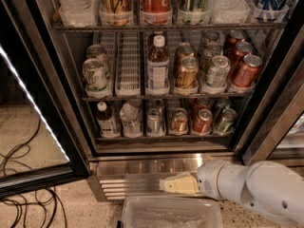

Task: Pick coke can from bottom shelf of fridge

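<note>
The fridge [71, 108] stands open with its black-framed glass door [28, 127] swung to the left. On the bottom shelf [161, 137] a red coke can [202, 121] sits in the front row, between a gold-brown can [179, 120] and a green-and-silver can [225, 120]. My gripper [173, 185] is at the end of the white arm [256, 189], low in front of the ribbed steel base [142, 172]. It points left and lies well below the coke can.
The bottom shelf also holds two bottles [107, 120] and a silver can [154, 121]. The upper racks hold more cans and bottles. A clear plastic bin [171, 213] sits on the floor under the gripper. Black cables [23, 194] lie on the floor at left.
</note>
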`<state>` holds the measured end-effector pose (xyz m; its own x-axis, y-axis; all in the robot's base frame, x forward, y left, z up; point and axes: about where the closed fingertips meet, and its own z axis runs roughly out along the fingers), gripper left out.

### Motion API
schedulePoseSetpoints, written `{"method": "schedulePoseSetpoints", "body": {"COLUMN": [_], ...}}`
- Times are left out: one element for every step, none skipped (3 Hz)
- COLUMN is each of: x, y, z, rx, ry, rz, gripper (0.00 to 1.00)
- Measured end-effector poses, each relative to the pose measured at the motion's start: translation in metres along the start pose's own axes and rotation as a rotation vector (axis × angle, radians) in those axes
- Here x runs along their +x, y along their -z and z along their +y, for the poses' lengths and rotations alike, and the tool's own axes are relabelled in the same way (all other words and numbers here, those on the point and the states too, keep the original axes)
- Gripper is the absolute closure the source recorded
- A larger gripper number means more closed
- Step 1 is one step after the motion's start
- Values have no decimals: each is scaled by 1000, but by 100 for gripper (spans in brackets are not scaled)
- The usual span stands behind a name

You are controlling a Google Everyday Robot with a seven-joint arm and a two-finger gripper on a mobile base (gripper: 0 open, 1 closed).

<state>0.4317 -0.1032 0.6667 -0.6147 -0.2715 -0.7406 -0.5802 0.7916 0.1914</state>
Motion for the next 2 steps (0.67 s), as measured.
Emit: {"method": "schedulePoseSetpoints", "body": {"x": [5,-3], "y": [0,5], "z": [-33,-52], "rx": [128,203], "ry": [-32,-36], "rz": [-92,-128], "gripper": [0,0]}}
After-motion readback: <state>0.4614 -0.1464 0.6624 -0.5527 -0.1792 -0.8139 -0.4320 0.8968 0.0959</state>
